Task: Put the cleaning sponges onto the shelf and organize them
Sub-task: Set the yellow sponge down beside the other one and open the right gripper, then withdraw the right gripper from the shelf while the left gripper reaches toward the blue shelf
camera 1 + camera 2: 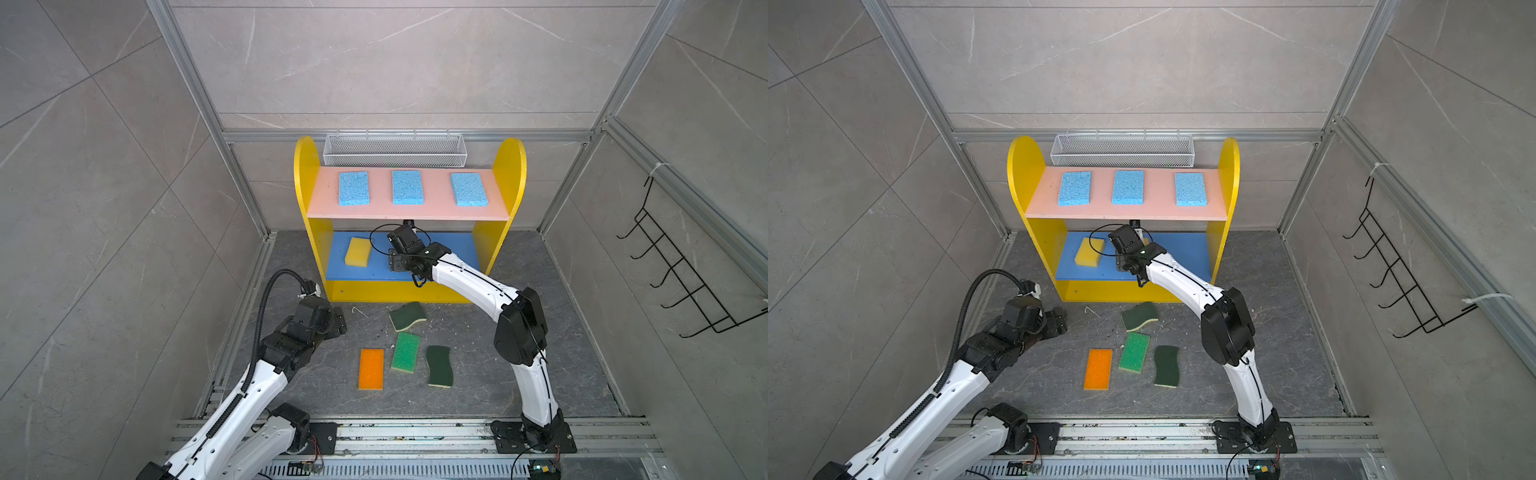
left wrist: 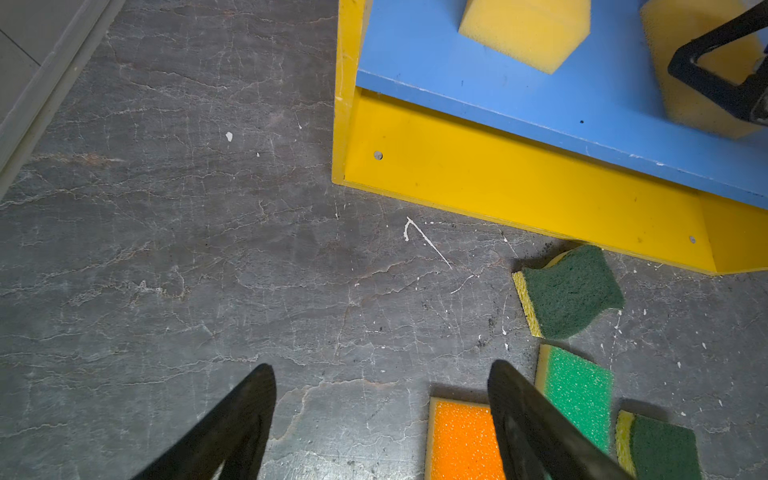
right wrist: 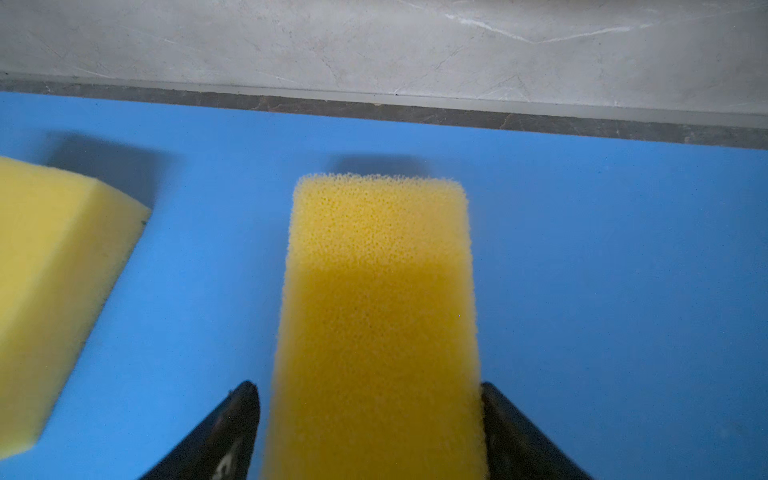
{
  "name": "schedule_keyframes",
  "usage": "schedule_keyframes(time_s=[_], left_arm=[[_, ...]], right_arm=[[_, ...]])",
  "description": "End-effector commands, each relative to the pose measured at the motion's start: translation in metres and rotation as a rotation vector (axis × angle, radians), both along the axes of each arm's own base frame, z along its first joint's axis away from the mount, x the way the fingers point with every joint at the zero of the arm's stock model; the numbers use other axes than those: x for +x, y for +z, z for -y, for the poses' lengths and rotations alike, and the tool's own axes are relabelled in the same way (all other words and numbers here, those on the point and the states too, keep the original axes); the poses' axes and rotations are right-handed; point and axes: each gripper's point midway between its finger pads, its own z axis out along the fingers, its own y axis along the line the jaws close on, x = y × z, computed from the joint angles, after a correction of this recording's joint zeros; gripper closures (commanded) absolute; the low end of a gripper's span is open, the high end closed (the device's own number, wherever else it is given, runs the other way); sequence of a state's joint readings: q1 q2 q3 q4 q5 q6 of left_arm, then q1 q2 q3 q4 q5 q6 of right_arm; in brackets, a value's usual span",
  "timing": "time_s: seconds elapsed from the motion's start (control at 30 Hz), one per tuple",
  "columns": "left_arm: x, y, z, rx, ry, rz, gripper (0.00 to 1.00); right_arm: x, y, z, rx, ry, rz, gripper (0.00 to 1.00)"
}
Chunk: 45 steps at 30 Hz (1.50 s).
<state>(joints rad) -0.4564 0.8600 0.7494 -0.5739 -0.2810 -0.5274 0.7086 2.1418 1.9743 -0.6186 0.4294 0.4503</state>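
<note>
Straddles right-hand yellow sponge (image 3: 374, 291) on blue board (image 3: 623, 249) with right gripper (image 3: 366, 386) parted, barely touching. Holds left gripper (image 2: 381, 365) open, empty. Risks dragging it askew on retreat through snagged foam.

Shelf (image 1: 305, 174): stands upright on the dark floor, with yellow round-topped sides, pink upper board (image 1: 432, 210), blue middle board (image 1: 457, 253) and yellow bottom.

Carries three light blue sponges (image 1: 353, 188) (image 1: 407, 187) (image 1: 469, 189) flat in a row on the pink board, well apart.

Holds on the blue board a thick yellow block (image 1: 358, 251) at the left, slightly turned, and a coarse-pored yellow sponge (image 3: 378, 311) flat near the middle.

On the floor in front, lying flat: orange sponge (image 1: 371, 368), bright green sponge (image 1: 406, 352) beside it, one dark-green wavy-edged sponge (image 1: 408, 316) just beside the shelf's foot, a second wavy-edged sponge (image 1: 439, 365) right of the bright green.
</note>
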Motion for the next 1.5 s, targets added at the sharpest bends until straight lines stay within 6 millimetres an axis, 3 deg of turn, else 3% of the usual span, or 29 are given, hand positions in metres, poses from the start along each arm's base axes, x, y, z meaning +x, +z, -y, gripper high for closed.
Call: schedule_keyframes(time_s=[0.0, 0.17, 0.47, 0.67, 0.9, 1.1, 1.47], left_arm=[[0.004, 0.011, 0.000, -0.021, 0.017, 0.040, 0.17], [0.003, 0.012, 0.000, -0.027, 0.017, 0.043, 0.17], [0.001, 0.014, 0.001, -0.045, 0.016, 0.048, 0.17], [-0.002, 0.016, 0.002, -0.069, 0.016, 0.055, 0.17], [-0.006, 0.015, 0.001, -0.078, 0.015, 0.055, 0.17], [-0.011, 0.012, 0.001, -0.077, 0.005, 0.035, 0.18], [-0.026, 0.004, -0.001, -0.083, -0.004, -0.010, 0.20]], right_arm=[[-0.008, 0.029, -0.004, 0.030, 0.041, 0.047, 0.15], [-0.019, 0.049, -0.013, 0.025, 0.104, 0.094, 0.13], [-0.045, 0.072, -0.004, 0.052, 0.110, 0.121, 0.13], [-0.048, 0.073, -0.018, 0.078, 0.156, 0.124, 0.28], [-0.061, 0.077, -0.015, 0.097, 0.151, 0.126, 0.31], [-0.098, 0.071, 0.022, 0.105, 0.106, 0.105, 0.29], [-0.187, 0.039, 0.128, 0.064, -0.042, -0.006, 0.25]])
